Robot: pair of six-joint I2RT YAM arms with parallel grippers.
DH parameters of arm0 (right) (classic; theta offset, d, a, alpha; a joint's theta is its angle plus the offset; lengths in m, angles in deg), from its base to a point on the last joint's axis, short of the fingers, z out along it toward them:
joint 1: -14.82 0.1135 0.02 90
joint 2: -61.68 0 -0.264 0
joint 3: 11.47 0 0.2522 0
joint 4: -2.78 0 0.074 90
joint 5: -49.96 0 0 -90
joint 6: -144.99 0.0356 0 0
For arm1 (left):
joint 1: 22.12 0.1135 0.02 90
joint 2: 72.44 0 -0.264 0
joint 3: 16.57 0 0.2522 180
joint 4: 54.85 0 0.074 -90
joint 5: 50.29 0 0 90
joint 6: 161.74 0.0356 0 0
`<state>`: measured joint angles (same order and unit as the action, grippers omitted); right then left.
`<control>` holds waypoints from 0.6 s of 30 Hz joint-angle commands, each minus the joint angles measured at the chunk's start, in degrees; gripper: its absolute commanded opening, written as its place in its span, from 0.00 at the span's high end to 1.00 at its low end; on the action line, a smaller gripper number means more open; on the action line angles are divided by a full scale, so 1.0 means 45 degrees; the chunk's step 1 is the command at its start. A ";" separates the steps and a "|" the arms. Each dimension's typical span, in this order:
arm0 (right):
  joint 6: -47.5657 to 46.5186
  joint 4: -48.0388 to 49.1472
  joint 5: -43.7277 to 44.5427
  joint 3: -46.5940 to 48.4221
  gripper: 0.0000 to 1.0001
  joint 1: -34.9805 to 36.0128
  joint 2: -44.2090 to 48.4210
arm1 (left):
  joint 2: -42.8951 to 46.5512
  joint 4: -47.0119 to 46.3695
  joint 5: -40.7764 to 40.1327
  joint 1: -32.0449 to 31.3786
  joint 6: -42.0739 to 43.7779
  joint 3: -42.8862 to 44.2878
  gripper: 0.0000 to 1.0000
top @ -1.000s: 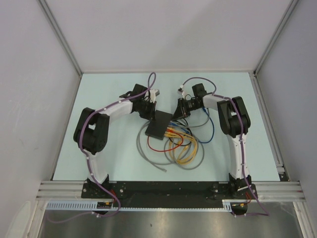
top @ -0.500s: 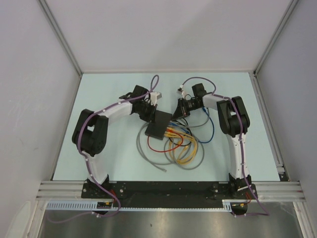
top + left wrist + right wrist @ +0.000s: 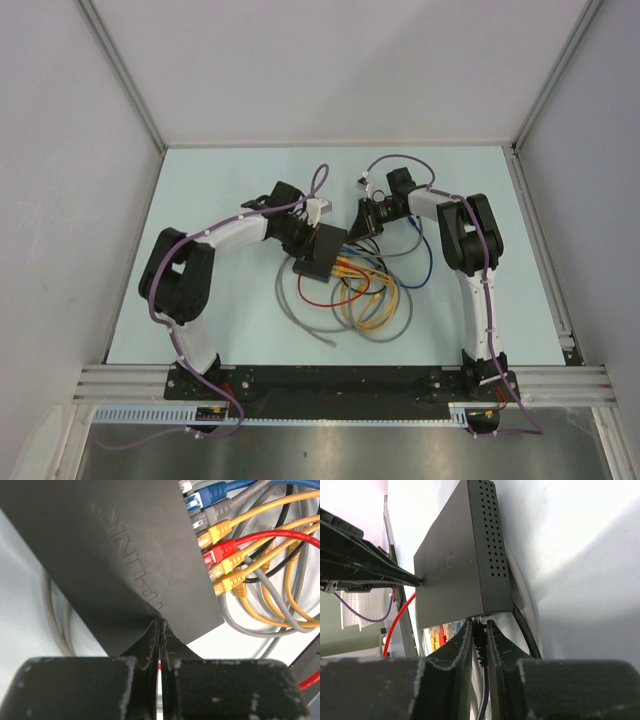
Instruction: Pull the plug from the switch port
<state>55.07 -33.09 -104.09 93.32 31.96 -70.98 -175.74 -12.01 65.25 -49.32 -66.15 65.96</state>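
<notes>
Left gripper [image 3: 303, 236] comes in from about 10 o'clock of the switch [image 3: 320, 254]. Its jaws are fully closed with nothing between them. The wrist cam shows the two fingertips [image 3: 152, 630] pressed together, resting on the switch's flat top face near one edge.

The switch is the little matte-black box sitting roughly mid-table [image 3: 220, 190], turned on a diagonal. Its socket edge faces around 4 o'clock in the top view. Perforated vent holes run along one narrow side, which you can see from the right wrist cam.

The ports are pretty full. The left wrist cam shows a blue plug [image 3: 199, 501], a grey plug [image 3: 206, 518], a yellow plug [image 3: 216, 532], a red plug [image 3: 218, 555] and two more yellow ones below that, all seated. The cables spill out toward 5 o'clock: yellow loops [image 3: 375, 300], a red cable [image 3: 330, 298], a grey cable [image 3: 300, 315] trailing toward the near edge and a blue cable [image 3: 425, 260] off to 3 o'clock.

Right gripper [image 3: 358, 230] is at the switch's 1 o'clock corner. Its jaws are only a sliver apart, pinching what looks like a black plug [image 3: 480, 652] right at the port edge, with its black cord running back between the fingers.
</notes>
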 commanded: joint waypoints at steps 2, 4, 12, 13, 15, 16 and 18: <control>-0.1090 -0.0575 0.1147 0.0261 1.00 0.0037 0.0085 | -0.0323 -0.0037 -0.0812 -0.0381 0.0361 -0.0107 1.00; -0.1324 -0.0731 0.1284 0.0241 1.00 0.0018 0.0124 | -0.0402 -0.0075 -0.0851 -0.0381 0.0399 -0.0146 1.00; -0.2380 -0.1415 0.1051 0.0280 1.00 -0.0060 0.0241 | -0.1184 0.0199 -0.0910 -0.0381 0.0165 -0.0087 1.00; -0.2477 -0.1551 0.0973 0.0319 1.00 -0.0060 0.0242 | -0.1126 0.0082 -0.0871 -0.0381 0.0165 -0.0165 1.00; -0.3175 -0.1862 0.0701 0.0397 1.00 -0.0080 0.0358 | -0.1086 0.0041 -0.0871 -0.0381 0.0165 -0.0244 1.00; -0.3452 -0.2270 0.0660 0.0436 1.00 -0.0061 0.0417 | -0.1125 0.0061 -0.0910 -0.0381 0.0185 -0.0224 1.00; -0.3746 -0.2469 0.0698 0.0534 1.00 -0.0021 0.0457 | -0.1164 0.0042 -0.0949 -0.0381 0.0165 -0.0185 1.00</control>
<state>45.56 -37.55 -103.79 94.78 31.92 -70.85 -177.32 -14.45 64.31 -50.50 -66.72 67.14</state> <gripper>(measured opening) 0.177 0.006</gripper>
